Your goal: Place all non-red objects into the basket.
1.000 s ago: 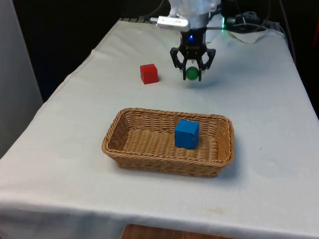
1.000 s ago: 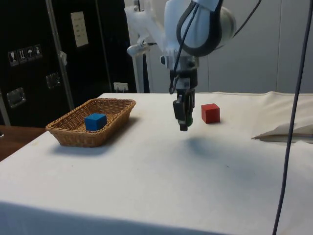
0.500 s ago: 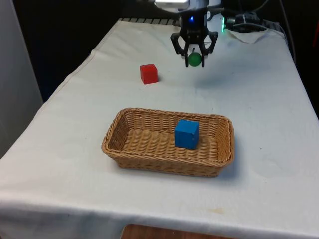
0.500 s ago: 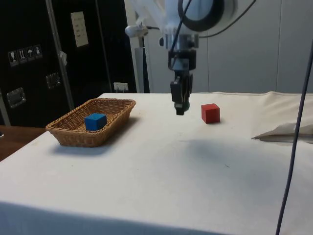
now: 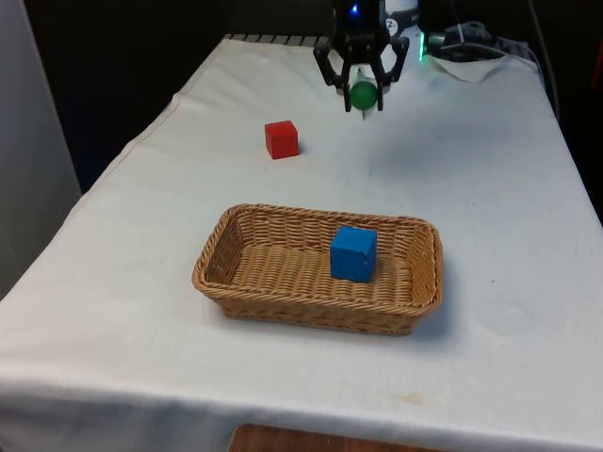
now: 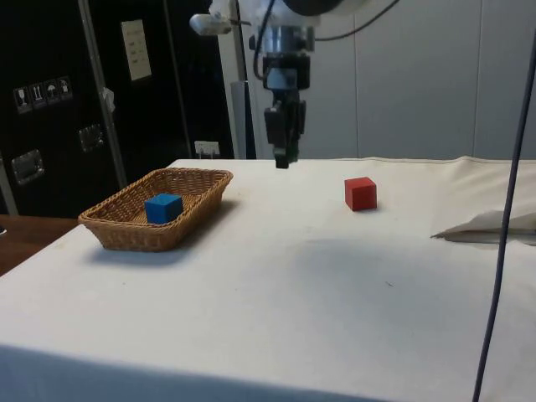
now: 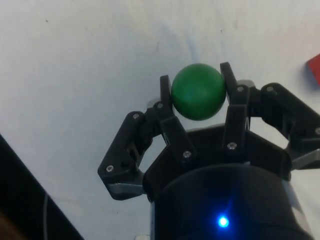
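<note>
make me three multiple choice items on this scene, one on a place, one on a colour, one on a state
1. Where is the blue cube?
A. in the basket
B. beside the red cube
C. in the hand

2. What colour is the ball?
A. yellow
B. green
C. white

3. What is the hand doing?
A. open above the basket
B. shut on the ball in the air
C. resting on the cloth

Answers:
1 A: the blue cube sits inside the basket, far from the red cube.
2 B: the ball shows green.
3 B: the hand clamps the ball on both sides, well above the cloth.
</note>
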Controlling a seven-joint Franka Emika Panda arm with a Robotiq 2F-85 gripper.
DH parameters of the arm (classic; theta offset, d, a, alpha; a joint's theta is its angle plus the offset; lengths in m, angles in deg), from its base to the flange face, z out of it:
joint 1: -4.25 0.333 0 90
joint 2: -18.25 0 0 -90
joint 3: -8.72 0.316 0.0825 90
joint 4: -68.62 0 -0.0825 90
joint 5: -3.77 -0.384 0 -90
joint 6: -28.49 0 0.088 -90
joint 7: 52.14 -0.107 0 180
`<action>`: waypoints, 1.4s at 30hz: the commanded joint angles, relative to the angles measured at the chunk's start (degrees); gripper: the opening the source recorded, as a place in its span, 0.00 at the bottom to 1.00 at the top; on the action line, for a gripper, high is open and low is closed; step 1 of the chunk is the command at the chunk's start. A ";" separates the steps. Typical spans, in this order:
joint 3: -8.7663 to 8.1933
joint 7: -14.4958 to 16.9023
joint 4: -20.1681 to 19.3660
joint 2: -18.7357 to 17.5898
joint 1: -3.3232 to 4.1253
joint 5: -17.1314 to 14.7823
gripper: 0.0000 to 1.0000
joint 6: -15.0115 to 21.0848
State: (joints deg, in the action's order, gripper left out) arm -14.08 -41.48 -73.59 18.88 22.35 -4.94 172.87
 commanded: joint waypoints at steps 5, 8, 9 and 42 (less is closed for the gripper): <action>-0.06 0.69 3.72 -1.20 0.00 -1.09 0.00 -3.27; 0.00 0.74 5.79 -2.18 0.00 -1.38 0.00 -4.76; 0.00 0.74 6.42 -2.52 0.00 -1.49 0.00 -5.16; -0.86 2.64 30.60 -20.40 -0.74 -5.10 0.00 -15.07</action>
State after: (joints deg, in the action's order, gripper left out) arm -15.23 -39.48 -43.85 -0.89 22.07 -9.35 158.60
